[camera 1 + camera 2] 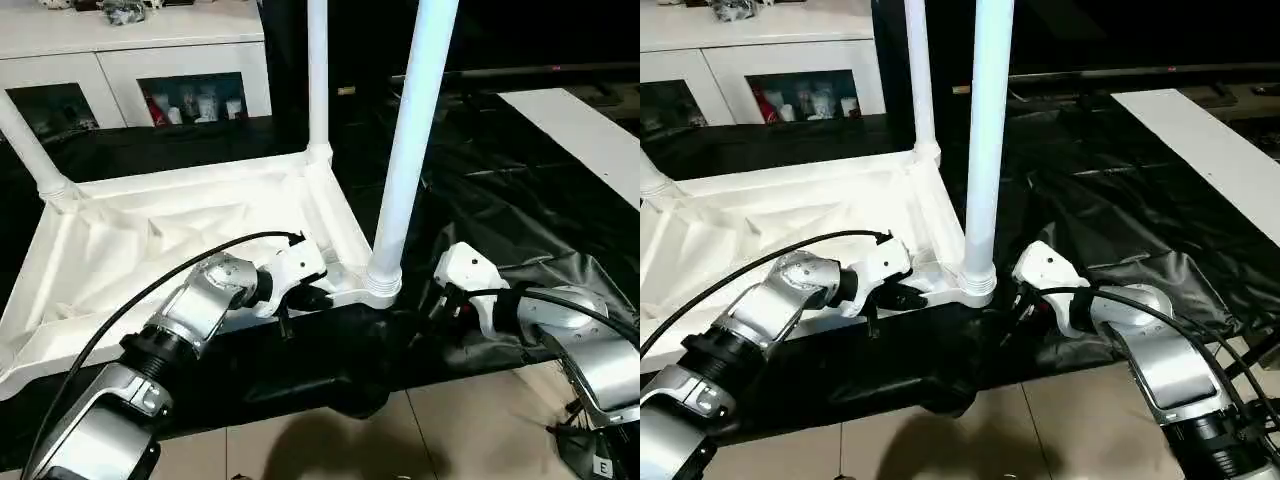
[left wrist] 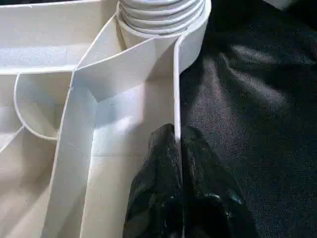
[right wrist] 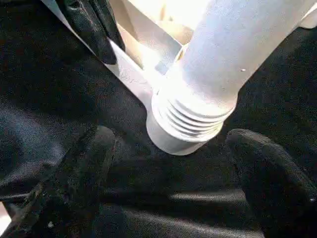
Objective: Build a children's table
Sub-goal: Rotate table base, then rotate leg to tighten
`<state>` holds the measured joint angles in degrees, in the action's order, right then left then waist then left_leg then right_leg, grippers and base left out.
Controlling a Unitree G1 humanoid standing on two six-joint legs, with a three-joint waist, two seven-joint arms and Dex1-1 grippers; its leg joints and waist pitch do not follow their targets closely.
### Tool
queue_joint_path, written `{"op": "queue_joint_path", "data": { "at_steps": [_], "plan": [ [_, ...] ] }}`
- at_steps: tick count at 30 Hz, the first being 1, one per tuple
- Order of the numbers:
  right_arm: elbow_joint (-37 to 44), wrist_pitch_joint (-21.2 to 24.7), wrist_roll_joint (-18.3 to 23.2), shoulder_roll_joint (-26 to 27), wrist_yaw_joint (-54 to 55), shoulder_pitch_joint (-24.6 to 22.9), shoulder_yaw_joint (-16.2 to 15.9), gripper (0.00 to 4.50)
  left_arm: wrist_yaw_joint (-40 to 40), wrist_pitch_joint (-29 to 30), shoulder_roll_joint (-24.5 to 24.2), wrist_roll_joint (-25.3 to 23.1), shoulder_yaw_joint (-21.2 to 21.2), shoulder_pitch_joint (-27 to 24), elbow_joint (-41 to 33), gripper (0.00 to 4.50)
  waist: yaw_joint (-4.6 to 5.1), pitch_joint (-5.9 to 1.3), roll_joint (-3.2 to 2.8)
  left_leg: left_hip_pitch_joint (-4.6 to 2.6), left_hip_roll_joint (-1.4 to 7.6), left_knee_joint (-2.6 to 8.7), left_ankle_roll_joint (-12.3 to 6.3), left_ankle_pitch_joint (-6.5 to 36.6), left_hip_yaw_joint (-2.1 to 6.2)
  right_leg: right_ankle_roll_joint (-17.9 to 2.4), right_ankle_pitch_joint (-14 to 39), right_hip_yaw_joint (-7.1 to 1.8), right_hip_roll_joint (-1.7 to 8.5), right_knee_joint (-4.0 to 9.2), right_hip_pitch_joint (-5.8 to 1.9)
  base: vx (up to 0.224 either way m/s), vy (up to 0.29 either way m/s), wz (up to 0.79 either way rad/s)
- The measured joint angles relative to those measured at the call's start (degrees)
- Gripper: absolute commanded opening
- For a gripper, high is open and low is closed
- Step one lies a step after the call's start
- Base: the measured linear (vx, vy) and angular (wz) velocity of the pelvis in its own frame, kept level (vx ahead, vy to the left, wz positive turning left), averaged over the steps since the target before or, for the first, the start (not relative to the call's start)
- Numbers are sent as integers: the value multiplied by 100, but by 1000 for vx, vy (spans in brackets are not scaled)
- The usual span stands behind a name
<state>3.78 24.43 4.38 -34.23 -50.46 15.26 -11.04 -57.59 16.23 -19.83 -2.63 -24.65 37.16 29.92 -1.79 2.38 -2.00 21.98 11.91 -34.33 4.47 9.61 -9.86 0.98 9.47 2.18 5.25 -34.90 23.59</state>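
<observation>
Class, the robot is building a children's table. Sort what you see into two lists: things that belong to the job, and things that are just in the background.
Belongs to the job:
- tabletop, upside down
- near leg, standing in its corner socket
- far leg
- left claw, shut on the tabletop's rim
- right claw, open beside the near leg

Just lying about:
- cabinet
- black sheet

Upright leg (image 1: pixel 405 160) stands between both claws.

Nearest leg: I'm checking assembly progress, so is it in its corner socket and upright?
In and upright: the long white tapered tube leg rises vertically from the round corner socket.
</observation>
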Motion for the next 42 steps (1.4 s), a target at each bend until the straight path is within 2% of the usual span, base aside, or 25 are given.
{"op": "queue_joint_path", "data": {
  "at_steps": [7,11,14,16,18,25,29,41,42],
  "plan": [
    [-317,-34,199,295,75,25,83,397,-235,197,-37,184,166,-128,-85,1,16,-8,-11,-7,0,5,1,1,1,4,3,2,0,0,-4,0,0,0],
    [-687,-319,359,661,267,59,335,397,-237,483,-63,447,425,-531,-543,1,21,-9,1,-4,1,14,-2,3,-3,4,8,2,1,2,3,0,0,0],
    [-896,-510,454,757,281,99,379,422,-245,617,-110,522,440,-715,-850,0,17,-7,3,-1,2,15,-3,4,-9,6,11,0,3,2,7,0,0,0],
    [-950,-603,445,773,235,116,349,446,-283,680,-144,527,445,-765,-950,0,23,1,28,-2,1,15,-3,3,-10,8,12,0,3,-2,8,0,0,0],
    [-990,-675,403,771,186,161,252,446,-289,663,-163,512,441,-778,-974,0,23,-3,48,-3,2,15,-2,2,-9,17,18,0,2,-4,8,0,0,0],
    [-1582,-1108,245,1007,29,510,-19,446,-209,604,-221,487,441,-870,-1134,0,43,-4,54,7,1,15,-2,2,-10,17,18,-2,2,-5,22,0,0,0],
    [-2004,-1402,134,1091,89,738,-40,446,-205,556,-225,453,440,-887,-1156,0,40,-4,54,8,1,15,-2,2,-11,9,12,0,1,-5,23,0,0,0],
    [-2565,-1948,22,1077,-152,882,-86,446,-230,456,-274,443,420,-892,-1138,0,58,-3,54,7,1,15,-2,2,-10,8,12,0,-1,-6,23,0,0,0],
    [-2619,-1993,22,1078,-176,903,-87,420,-234,449,-274,441,420,-888,-1126,0,59,-3,54,7,1,15,-2,2,-10,8,12,1,-1,-6,23,0,0,0]
  ]
}}
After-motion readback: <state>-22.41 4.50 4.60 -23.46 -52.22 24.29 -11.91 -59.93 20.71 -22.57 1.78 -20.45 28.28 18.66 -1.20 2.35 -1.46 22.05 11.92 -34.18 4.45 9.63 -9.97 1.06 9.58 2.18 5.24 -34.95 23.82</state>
